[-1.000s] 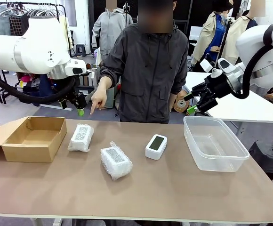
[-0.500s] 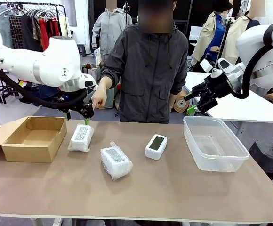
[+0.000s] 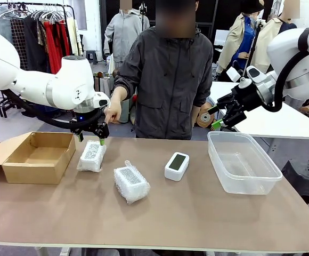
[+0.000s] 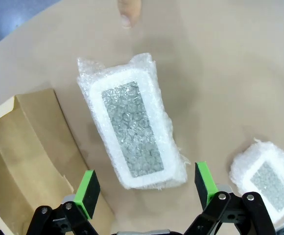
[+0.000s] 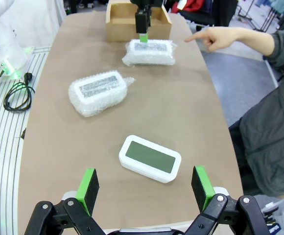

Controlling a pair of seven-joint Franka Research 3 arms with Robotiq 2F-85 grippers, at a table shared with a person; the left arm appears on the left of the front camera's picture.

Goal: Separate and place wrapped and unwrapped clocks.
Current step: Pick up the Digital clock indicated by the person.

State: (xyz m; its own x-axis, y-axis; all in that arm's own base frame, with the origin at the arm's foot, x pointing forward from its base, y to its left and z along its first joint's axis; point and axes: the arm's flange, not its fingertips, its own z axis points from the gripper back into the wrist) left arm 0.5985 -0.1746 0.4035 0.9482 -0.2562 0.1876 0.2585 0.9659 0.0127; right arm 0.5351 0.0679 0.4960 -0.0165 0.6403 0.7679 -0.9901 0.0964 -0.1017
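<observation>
One wrapped clock (image 3: 91,156) lies beside the cardboard box, a whitish bubble-wrap bundle with a speckled label. My left gripper (image 3: 90,140) hangs open just above its far end, and in the left wrist view the bundle (image 4: 132,128) sits between and ahead of the green pads (image 4: 88,193). A second wrapped clock (image 3: 131,183) lies nearer the table's front. The bare white clock (image 3: 177,166) rests right of centre. My right gripper (image 3: 216,118) is held open in the air beyond the tub, looking down at the bare clock (image 5: 150,158). The person's hand (image 3: 111,113) points down near the first bundle.
An open brown cardboard box (image 3: 37,157) stands at the table's left end. A clear plastic tub (image 3: 243,162) stands at the right end. The person stands at the far edge, behind the middle. Bare table spreads across the front.
My left arm has swung right and down, from above the box's far corner to just over the first wrapped clock. The right arm and the clocks have not moved.
</observation>
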